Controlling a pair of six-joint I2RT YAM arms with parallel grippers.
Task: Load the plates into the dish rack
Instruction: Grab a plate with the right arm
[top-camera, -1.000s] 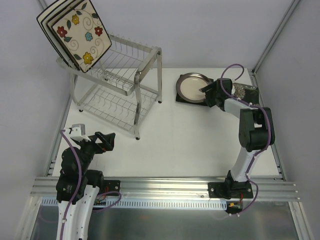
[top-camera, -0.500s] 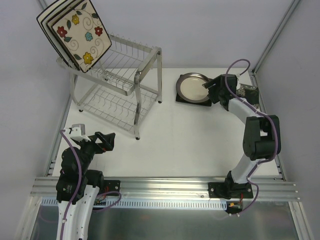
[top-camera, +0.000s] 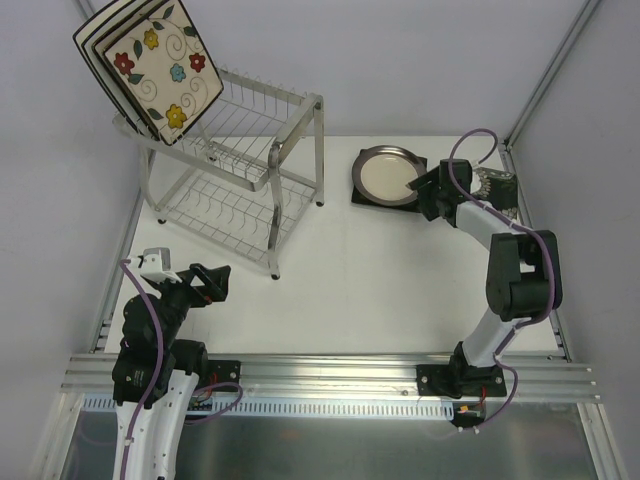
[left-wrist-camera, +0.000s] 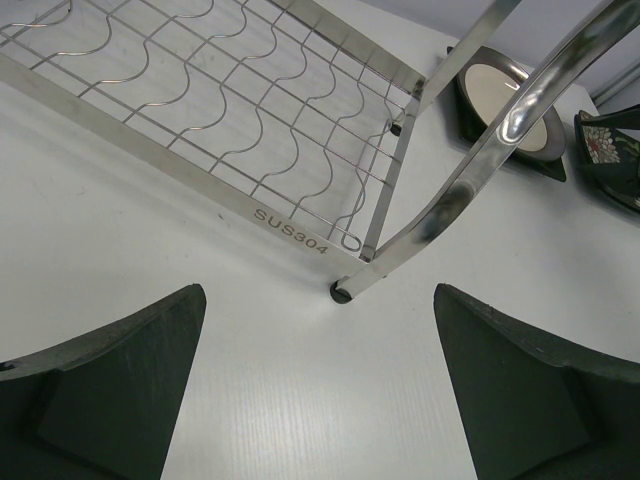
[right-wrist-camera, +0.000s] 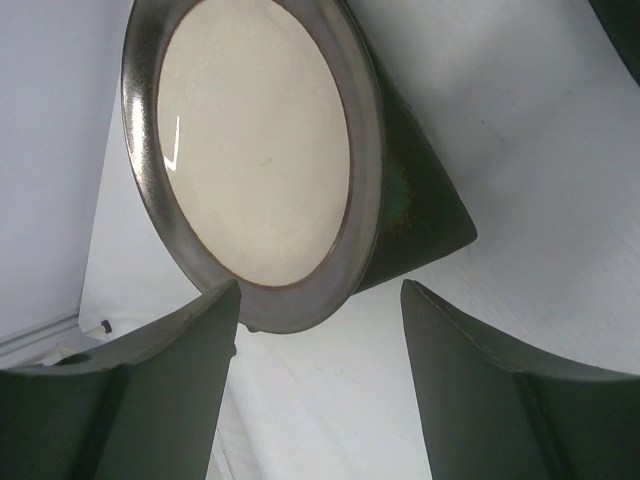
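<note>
Both spread wide: right gripper (top-camera: 413, 185) at round plate (top-camera: 385, 175) atop dark plate (right-wrist-camera: 415, 215); left gripper (top-camera: 218, 280) facing dish rack (top-camera: 319, 150).

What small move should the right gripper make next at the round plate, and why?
Probably ease the right gripper slightly forward onto the near rim of the round plate. Its jaws stand open, holding nothing; the rim lies just ahead, resting on the dark square plate.

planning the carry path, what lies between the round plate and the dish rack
Nothing: in the top view the strip of white table between the round plate and the dish rack is bare.
</note>
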